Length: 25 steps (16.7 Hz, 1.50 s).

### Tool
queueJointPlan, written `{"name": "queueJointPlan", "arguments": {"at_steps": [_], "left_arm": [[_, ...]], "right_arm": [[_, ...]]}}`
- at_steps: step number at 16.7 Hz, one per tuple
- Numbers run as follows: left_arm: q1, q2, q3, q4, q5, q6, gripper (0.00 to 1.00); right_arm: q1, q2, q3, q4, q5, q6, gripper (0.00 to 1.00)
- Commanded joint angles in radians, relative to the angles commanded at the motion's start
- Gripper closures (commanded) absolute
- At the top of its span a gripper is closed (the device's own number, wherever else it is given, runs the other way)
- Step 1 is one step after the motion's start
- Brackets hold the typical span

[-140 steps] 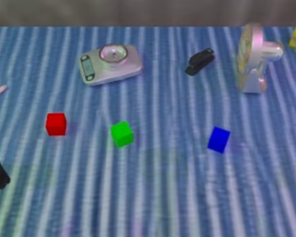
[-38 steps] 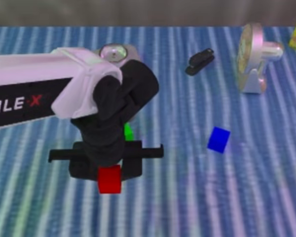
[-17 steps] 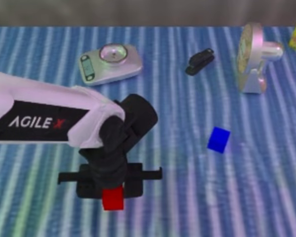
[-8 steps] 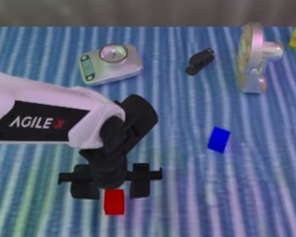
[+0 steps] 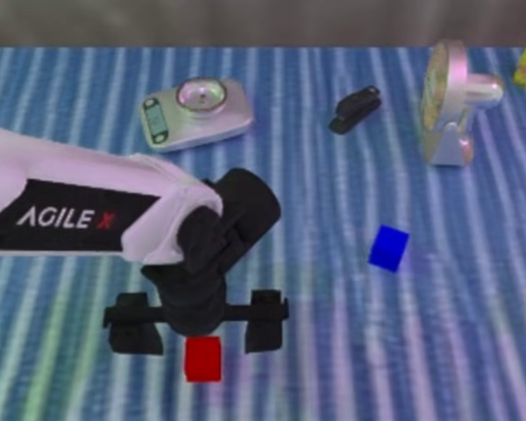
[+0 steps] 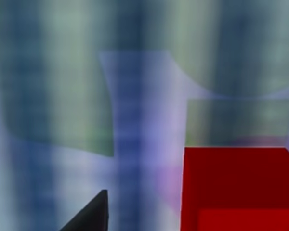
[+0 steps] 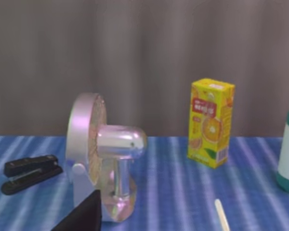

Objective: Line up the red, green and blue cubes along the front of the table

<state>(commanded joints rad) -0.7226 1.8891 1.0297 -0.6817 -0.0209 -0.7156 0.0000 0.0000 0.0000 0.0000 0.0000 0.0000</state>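
Our left gripper (image 5: pixel 196 323) has spread its fingers wider than half a second ago and now holds nothing. The red cube (image 5: pixel 202 360) sits free on the table (image 5: pixel 351 368) near the front edge, between the fingers' line and us. The blue cube (image 5: pixel 389 248) lies well to the right, unmoved. The green cube is hidden.
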Motion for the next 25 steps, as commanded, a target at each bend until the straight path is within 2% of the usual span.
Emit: {"name": "queueJointPlan", "arguments": {"at_steps": [4, 11, 17, 21, 25], "left_arm": [[0.000, -0.008, 0.012, -0.017, 0.000, -0.001, 0.00], [0.013, -0.125, 0.134, -0.263, -0.001, -0.009, 0.00], [0.010, -0.123, 0.148, -0.275, -0.001, 0.003, 0.00], [0.031, -0.041, 0.252, -0.307, 0.000, 0.146, 0.00], [0.074, 0.097, 0.415, -0.365, 0.008, 0.456, 0.00]], "right_arm": [[0.000, 0.000, 0.000, 0.000, 0.000, 0.000, 0.00], [0.000, 0.000, 0.000, 0.000, 0.000, 0.000, 0.00], [0.000, 0.000, 0.000, 0.000, 0.000, 0.000, 0.00], [0.000, 0.000, 0.000, 0.000, 0.000, 0.000, 0.00], [0.000, 0.000, 0.000, 0.000, 0.000, 0.000, 0.00]]}}
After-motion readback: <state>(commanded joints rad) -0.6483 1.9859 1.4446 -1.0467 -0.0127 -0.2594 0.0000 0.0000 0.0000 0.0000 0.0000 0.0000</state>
